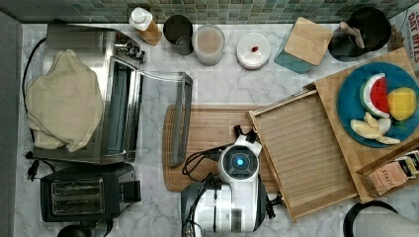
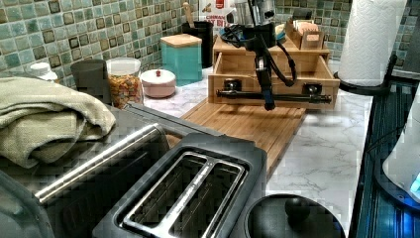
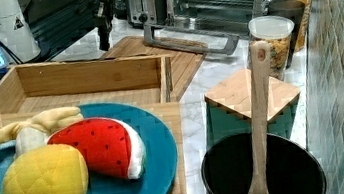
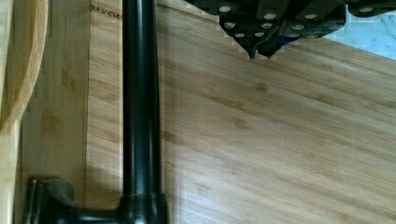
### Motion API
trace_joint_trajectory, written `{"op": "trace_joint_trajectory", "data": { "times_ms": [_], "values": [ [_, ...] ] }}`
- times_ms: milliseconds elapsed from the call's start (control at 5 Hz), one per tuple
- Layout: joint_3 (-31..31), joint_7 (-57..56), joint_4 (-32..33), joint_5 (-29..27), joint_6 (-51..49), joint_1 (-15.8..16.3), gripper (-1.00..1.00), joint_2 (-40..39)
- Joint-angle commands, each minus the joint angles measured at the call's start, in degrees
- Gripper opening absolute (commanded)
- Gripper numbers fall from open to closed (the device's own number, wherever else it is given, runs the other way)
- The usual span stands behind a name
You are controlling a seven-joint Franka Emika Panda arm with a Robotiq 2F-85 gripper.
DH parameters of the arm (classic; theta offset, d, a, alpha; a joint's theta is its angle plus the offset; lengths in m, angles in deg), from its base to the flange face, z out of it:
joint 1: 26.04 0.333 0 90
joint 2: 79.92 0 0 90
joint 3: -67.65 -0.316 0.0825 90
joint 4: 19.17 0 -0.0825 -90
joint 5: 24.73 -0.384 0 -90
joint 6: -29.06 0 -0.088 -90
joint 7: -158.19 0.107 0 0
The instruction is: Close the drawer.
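Note:
The drawer [image 1: 306,148] is a shallow bamboo tray with a ribbed floor. It stands pulled far out of its bamboo box [image 1: 346,148], over the right end of the cutting board [image 1: 207,143]. Its black bar handle [image 2: 292,97] runs across the drawer front [image 2: 247,84]. My gripper [image 2: 268,104] hangs just in front of the handle's middle, pointing down, shut and empty. In the wrist view the handle [image 4: 140,116] lies apart from the gripper [image 4: 261,50], with bare board between them. In the right view the gripper [image 3: 103,45] hangs beyond the drawer [image 3: 82,78].
The toaster oven's glass door [image 1: 180,118] lies open onto the board's left end. A black toaster [image 1: 84,197] stands at the top view's lower left. A blue plate [image 1: 356,79] of toy fruit rests on the box. Jars line the back wall; a paper towel roll [image 2: 369,39] stands at the left view's right.

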State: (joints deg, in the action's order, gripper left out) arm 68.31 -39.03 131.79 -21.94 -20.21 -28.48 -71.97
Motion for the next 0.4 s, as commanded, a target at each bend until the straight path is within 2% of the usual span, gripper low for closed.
{"op": "trace_joint_trajectory", "data": {
  "times_ms": [200, 400],
  "values": [
    [4.6, -7.7, 2.7, 1.6, 11.2, -4.9, -1.00, -3.5],
    [5.1, -4.6, 3.9, 3.4, 10.6, -4.8, -1.00, -1.5]
  ]
}}
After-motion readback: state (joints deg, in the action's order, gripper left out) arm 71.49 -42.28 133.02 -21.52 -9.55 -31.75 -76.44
